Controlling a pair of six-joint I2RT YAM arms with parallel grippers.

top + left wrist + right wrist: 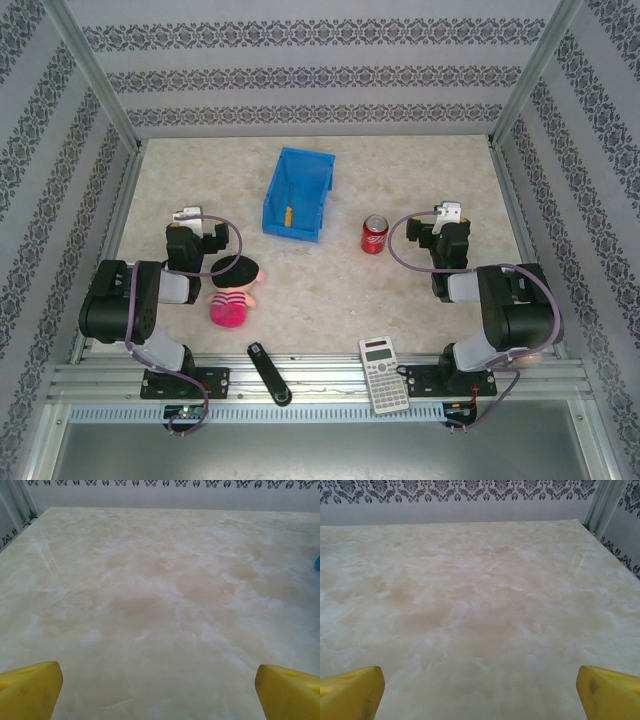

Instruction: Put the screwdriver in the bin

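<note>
1 bin [291, 229] holding 1 screwdriver [286, 215], seemingly; 1 can [374, 236], 1 calculator [384, 375].

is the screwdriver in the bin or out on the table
In. The top view shows the screwdriver, orange-yellow handle visible, lying inside the walls of the blue bin.

I can read no text here. The red soda can [373, 236] bears a pale marking, too small for me to make out. The calculator [384, 374] at the near edge of the counter [420, 180] shows rows of keys and a display, but no legible digit or brand.
</note>
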